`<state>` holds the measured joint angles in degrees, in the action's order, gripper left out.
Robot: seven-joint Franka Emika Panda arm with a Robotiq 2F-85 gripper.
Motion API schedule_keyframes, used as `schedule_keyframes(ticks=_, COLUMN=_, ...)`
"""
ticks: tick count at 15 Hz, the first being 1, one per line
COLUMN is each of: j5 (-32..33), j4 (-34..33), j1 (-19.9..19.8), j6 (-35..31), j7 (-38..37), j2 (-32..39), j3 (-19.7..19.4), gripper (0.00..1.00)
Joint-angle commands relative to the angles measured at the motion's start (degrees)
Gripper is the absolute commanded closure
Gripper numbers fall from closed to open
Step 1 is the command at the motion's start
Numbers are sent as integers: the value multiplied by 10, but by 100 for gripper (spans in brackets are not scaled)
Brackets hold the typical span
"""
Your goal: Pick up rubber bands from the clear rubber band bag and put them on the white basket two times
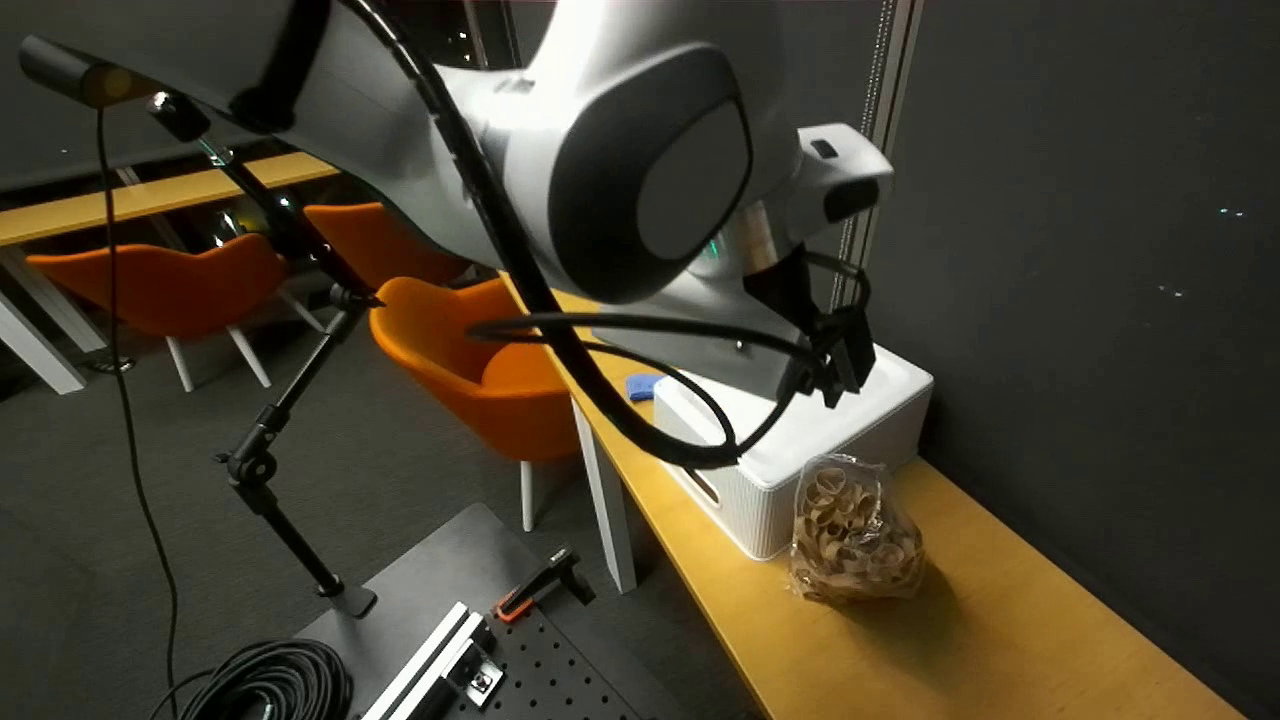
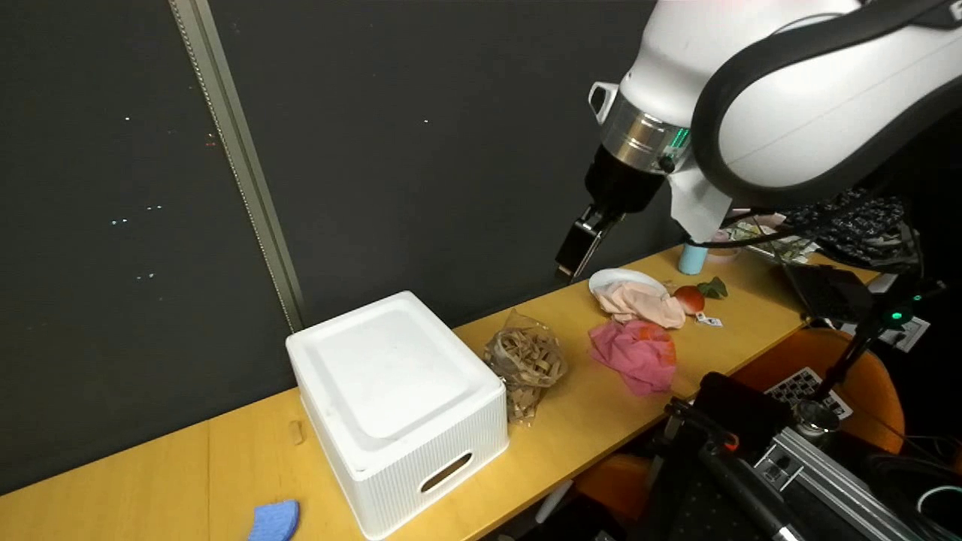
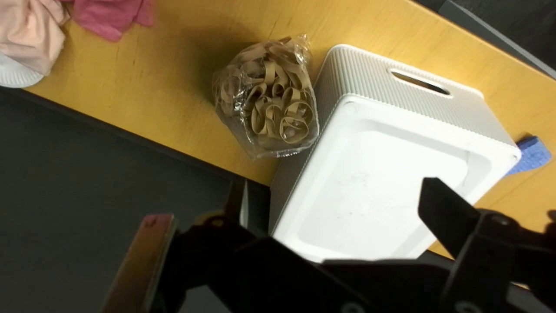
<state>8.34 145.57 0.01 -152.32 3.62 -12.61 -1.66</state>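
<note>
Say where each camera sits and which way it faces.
In an exterior view: apart from the arm, looking down over bag to basket; arm and tool in front.
In an exterior view: apart from the arm, looking down over basket to bag and pink cloth; arm and tool upper right.
Wrist view: on the arm's end, facing down at bag and basket; tool's fingers along the bottom.
In both exterior views: arm, tool, basket, bag.

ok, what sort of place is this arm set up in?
Probably an office or shared workroom, perhaps doubling as a robot lab: orange chairs, long wooden tables, and a dark board full of holes suggest it.
</note>
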Motion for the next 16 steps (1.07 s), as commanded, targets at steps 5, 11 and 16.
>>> schedule_keyframes(ticks=5, j5=-45, j4=-11, j1=-14, j6=-4, j7=29, j2=62, j3=-16, gripper=0)
schedule_keyframes(ticks=11, j5=-56, j4=-27, j1=-12, j6=-48, j7=27, j2=121, j3=-14, gripper=0)
schedule_keyframes(ticks=16, j5=-41, j4=-67, j1=-26, j6=-104, j7=10, j2=203, j3=-22, gripper=0)
